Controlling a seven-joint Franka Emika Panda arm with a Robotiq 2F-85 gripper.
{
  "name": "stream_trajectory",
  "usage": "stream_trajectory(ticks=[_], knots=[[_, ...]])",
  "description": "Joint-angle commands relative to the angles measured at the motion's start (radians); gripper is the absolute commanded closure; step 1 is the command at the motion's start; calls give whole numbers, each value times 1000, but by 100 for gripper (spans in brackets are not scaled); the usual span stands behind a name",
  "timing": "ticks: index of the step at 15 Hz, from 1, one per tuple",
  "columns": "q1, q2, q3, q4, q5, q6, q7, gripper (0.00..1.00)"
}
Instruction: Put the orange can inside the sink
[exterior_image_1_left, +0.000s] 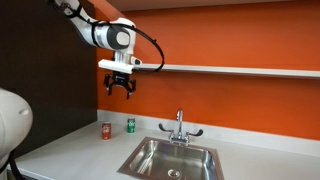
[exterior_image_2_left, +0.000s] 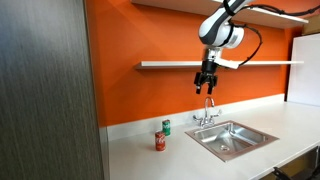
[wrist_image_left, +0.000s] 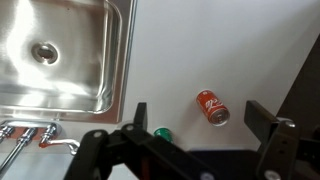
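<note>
- Two cans show in an exterior view, both too small for their labels to be read. The orange can (exterior_image_1_left: 106, 130) stands on the white counter (exterior_image_1_left: 70, 150) by the orange wall. The green can (exterior_image_1_left: 130, 125) is near it, on the side of the sink (exterior_image_1_left: 150, 158). A blurred white shape (exterior_image_1_left: 10, 130) fills the lower left corner, and the bottom edge cuts the sink off. The pincer (exterior_image_1_left: 121, 90) hangs in the upper middle, well above the cans, fingers apart and holding nothing.
- In an exterior view from another place, a grey panel (exterior_image_2_left: 45, 90) covers the left third. The orange can (exterior_image_2_left: 160, 141) stands left of the sink (exterior_image_2_left: 250, 133), outside it, with the green can (exterior_image_2_left: 166, 127) just behind. The pincer (exterior_image_2_left: 207, 90) hangs above the tap (exterior_image_2_left: 208, 115), spread and touching nothing.
- In the wrist view, the pincer (wrist_image_left: 197, 112) has a dark body that hides the bottom strip and part of the green can (wrist_image_left: 162, 133). The tap (wrist_image_left: 30, 135) is cut off at the lower left. The fingers (wrist_image_left: 140, 112) stand wide apart. The orange can (wrist_image_left: 213, 107) shows in the gap between them, untouched, on the counter to the right of the sink (wrist_image_left: 100, 60).
</note>
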Motion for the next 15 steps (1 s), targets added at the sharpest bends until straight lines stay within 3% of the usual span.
stream_trajectory(ticks=[1, 7, 15], knots=[[-3, 85, 33, 51, 4, 34, -9, 0], [0, 221, 82, 89, 1, 128, -3, 0], [-4, 356, 150, 136, -11, 161, 3, 0]])
